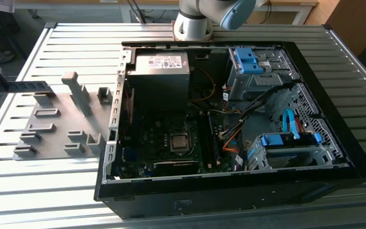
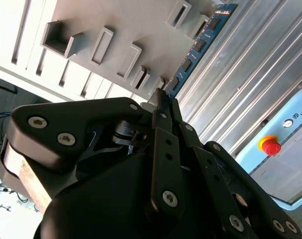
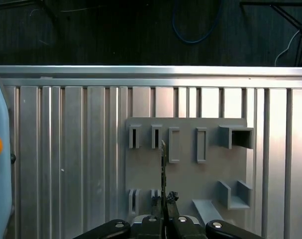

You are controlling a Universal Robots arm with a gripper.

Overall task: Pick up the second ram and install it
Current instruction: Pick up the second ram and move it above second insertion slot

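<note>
Second ram (image 2: pixel 198 45) held by the gripper (image 2: pixel 163 97) over the grey slotted tray (image 3: pixel 190 167).

Fingers (image 2: pixel 166 142) are closed narrow on the near end of the stick, pinching its flat faces, and the rest of the blue-green board runs out past them unsupported. In the first wrist view it shows edge-on, above the tray and apparently clear of the slots. The open computer case (image 1: pixel 335 157) sits well apart on the slatted metal table (image 1: pixel 62 200), its motherboard (image 1: pixel 164 143) exposed. Judged light, thin and stiff, but fragile: it would bend or crack under side load and could slip if it twists. Best taken on the bare board near an end, off the chips and the contact edge.
</note>
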